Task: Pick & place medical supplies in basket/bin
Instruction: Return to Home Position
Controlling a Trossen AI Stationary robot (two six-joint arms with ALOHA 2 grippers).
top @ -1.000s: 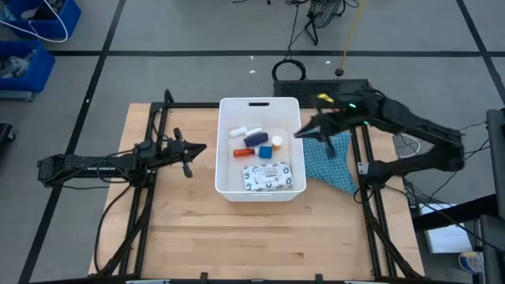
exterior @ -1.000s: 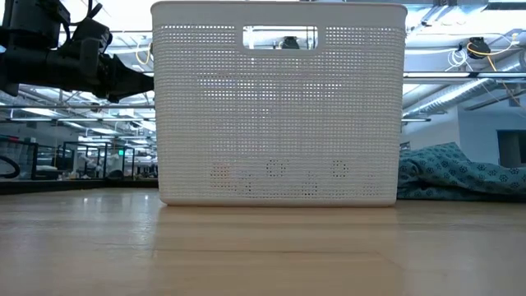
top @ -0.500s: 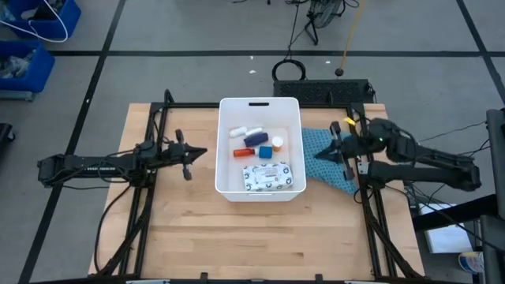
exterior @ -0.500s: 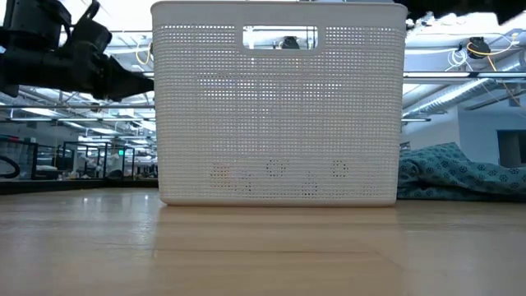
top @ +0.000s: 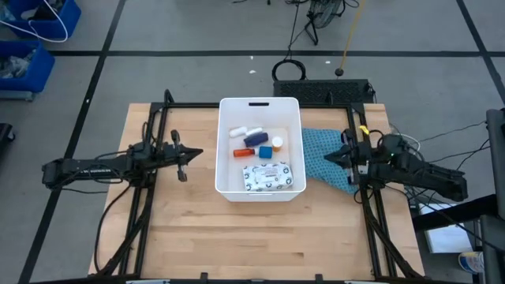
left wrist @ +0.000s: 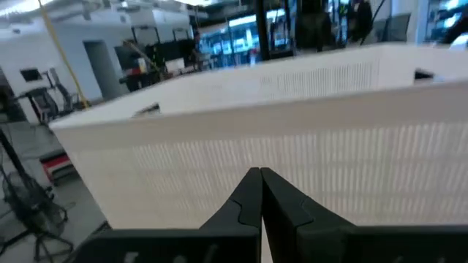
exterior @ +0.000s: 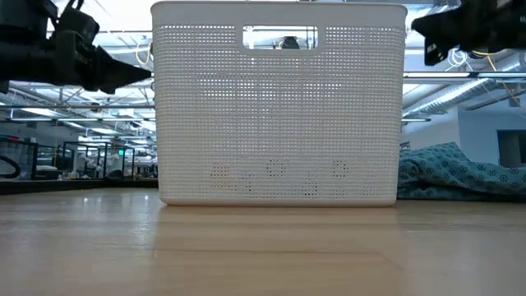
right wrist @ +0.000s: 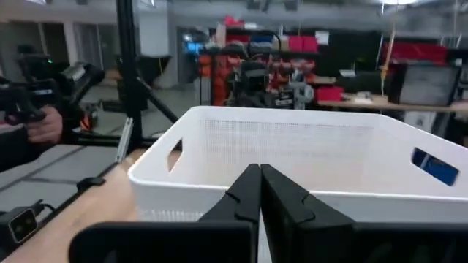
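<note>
The white basket [top: 260,146] stands on the middle of the wooden table. Inside it lie the medical supplies: a white patterned packet [top: 272,175], a white tube [top: 245,131], a red-orange bottle [top: 243,152], a small blue cube [top: 265,151] and a dark blue piece [top: 256,140]. My left gripper [top: 199,152] hovers shut just left of the basket, pointing level at its wall [left wrist: 292,146]. My right gripper [top: 327,156] hovers shut to the right of the basket, pointing level toward it. Both grippers hold nothing.
A teal patterned cloth [top: 327,162] lies on the table right of the basket, under my right gripper. Black frame rails [top: 154,142] run along both table sides. Blue crates [top: 31,39] stand on the floor at the far left.
My right gripper has drawn back from the basket's right rim toward the table's right edge, has sunk lower and has turned level. It is now above the teal cloth. The basket and supplies have stayed in place.
</note>
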